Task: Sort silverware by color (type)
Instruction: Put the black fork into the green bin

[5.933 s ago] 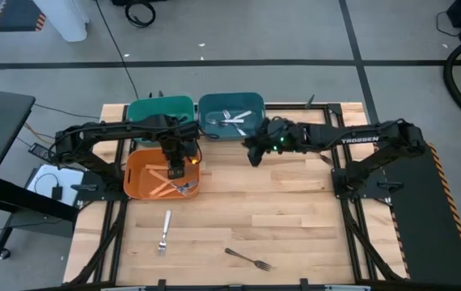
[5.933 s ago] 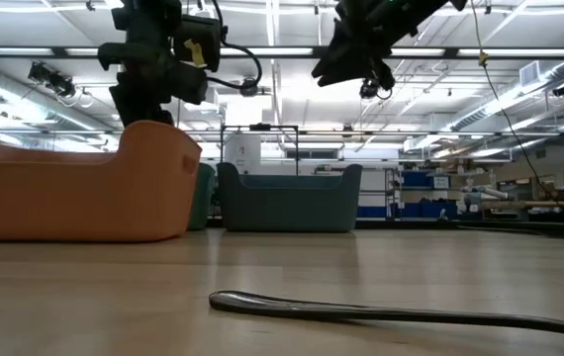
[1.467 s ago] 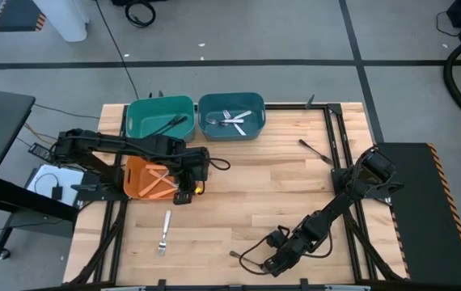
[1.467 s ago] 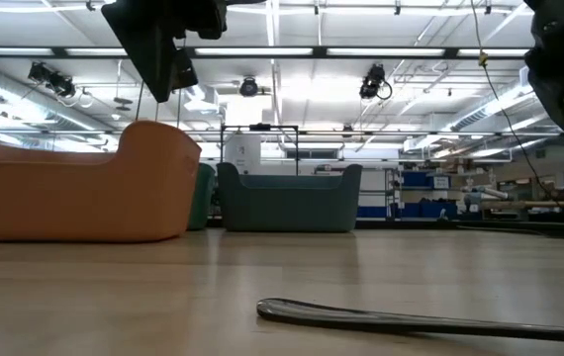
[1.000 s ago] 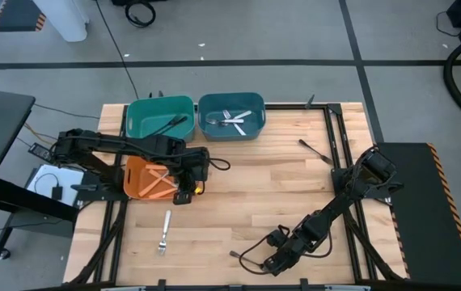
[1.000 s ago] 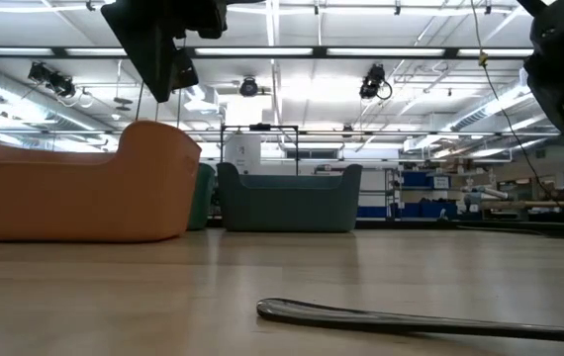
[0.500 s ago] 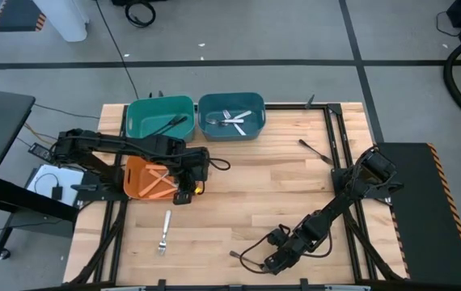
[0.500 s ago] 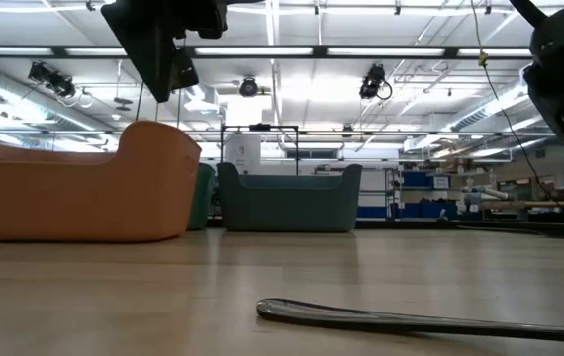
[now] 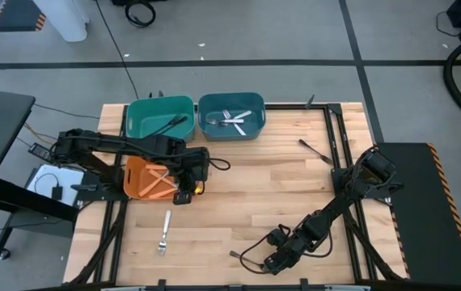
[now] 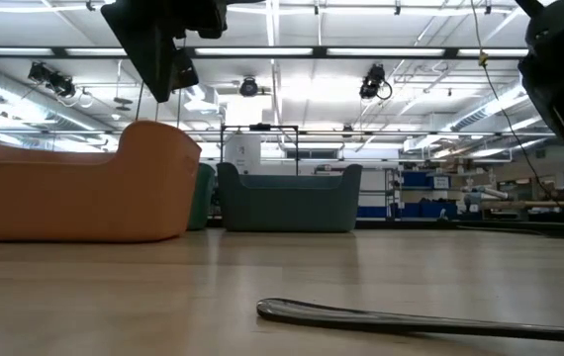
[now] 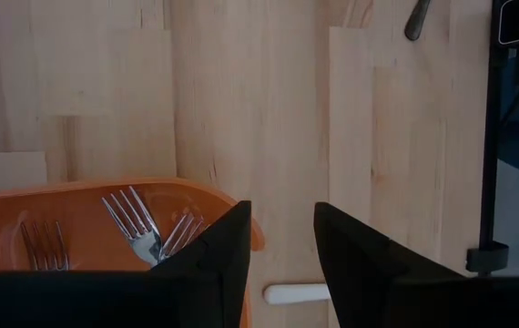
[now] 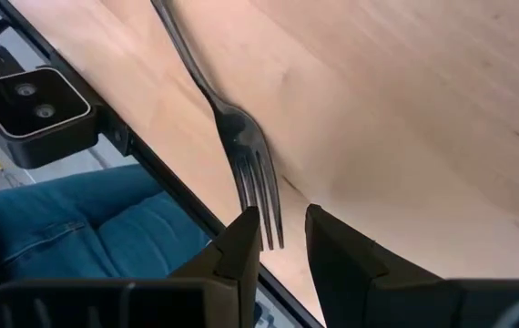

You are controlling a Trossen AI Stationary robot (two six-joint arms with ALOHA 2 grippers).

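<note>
Nearest, at the front edge of the pale, grained wooden desk (image 9: pixel 279 202), a slim dark metal fork (image 12: pixel 232 128) lies flat, its thin handle curving slightly and its tines pointing toward the desk's edge; in the low view it shows only as a long, glossy sliver cut off at the right border. Directly over it hangs the right hand (image 9: pixel 272 260), its two dark, blunt fingers parted with a narrow gap, the fork's tines just ahead of the fingertips and nothing between them. Off toward the left lies a silver fork (image 9: pixel 164 232) with a pale handle, flat on the bare wood and well apart from the dark one. Farther back, the left hand (image 9: pixel 183 179) hovers at the rim of a smooth, rounded orange plastic bin (image 9: pixel 133 187), fingers spread and empty; its wrist view shows shiny fork tines inside the bin, their handles hidden behind the fingers. Another dark piece of cutlery (image 9: pixel 314 149) rests near the right rail, too small to make out in detail. At the back stand a green bin (image 9: pixel 145 113) holding a black utensil and a blue-grey bin (image 9: pixel 251 109) with silver forks. Beyond the near desk edge, blue denim fabric (image 12: pixel 105 232) shows in the right wrist view.
</note>
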